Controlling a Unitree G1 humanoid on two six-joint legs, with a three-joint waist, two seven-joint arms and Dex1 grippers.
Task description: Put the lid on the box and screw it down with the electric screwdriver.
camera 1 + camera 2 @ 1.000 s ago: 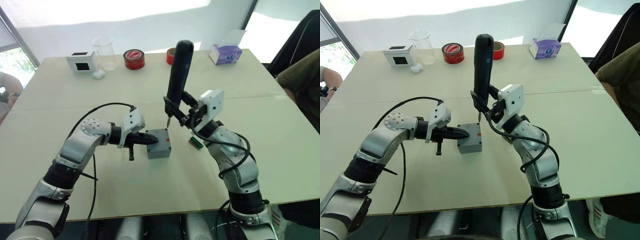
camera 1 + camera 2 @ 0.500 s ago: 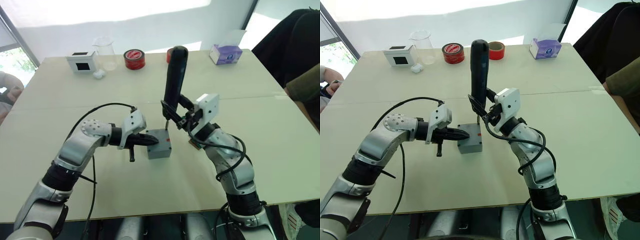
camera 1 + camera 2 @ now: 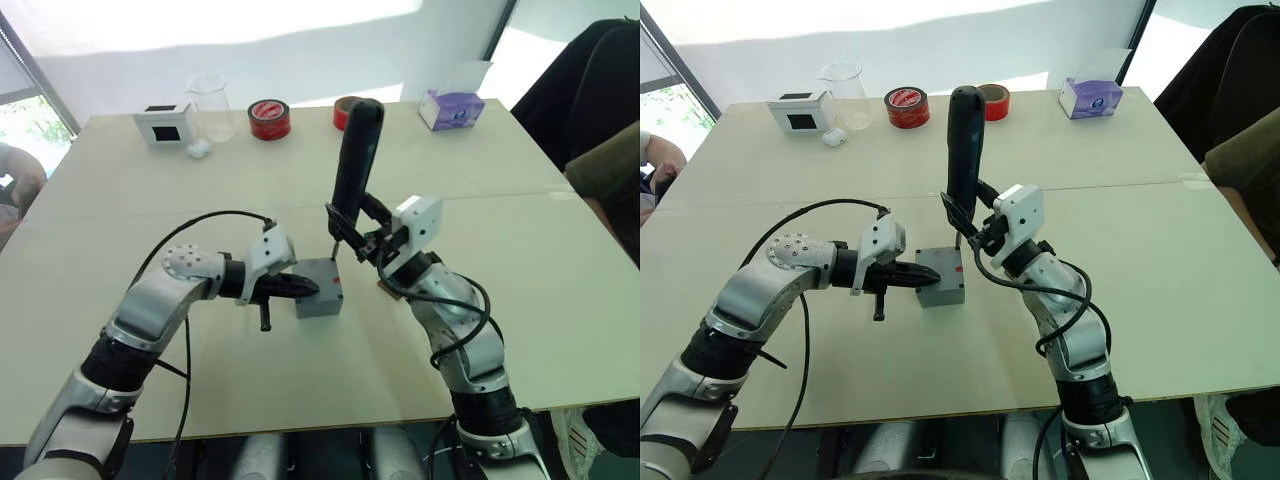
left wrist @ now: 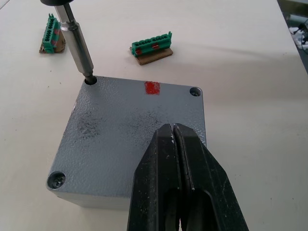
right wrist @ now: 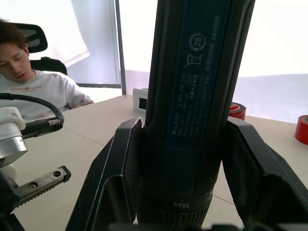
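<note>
The grey lid (image 4: 120, 130) sits on the box (image 3: 319, 303) in the middle of the table, with a small red mark by its right edge. Screws show in two of its corner holes. My left gripper (image 4: 173, 129) is shut, its tips resting on the lid's top from the left side. My right gripper (image 3: 349, 226) is shut on the electric screwdriver (image 3: 356, 155), a long black tool held nearly upright. Its metal bit (image 4: 77, 41) stands in the lid's far corner hole. In the right wrist view the fingers (image 5: 122, 159) clamp the tool's body (image 5: 192, 96).
Two green terminal blocks (image 4: 152, 45) lie just right of the box. Along the far edge stand a white box with a black face (image 3: 162, 123), a beaker (image 3: 210, 105), red tape rolls (image 3: 268, 118) and a tissue box (image 3: 452, 105). People sit at the left (image 3: 15, 185) and right (image 3: 600, 130) table edges.
The screwdriver has come down a little and leaned slightly, with the right arm shifting. My left gripper has stayed on the lid. The person at the right has moved.
</note>
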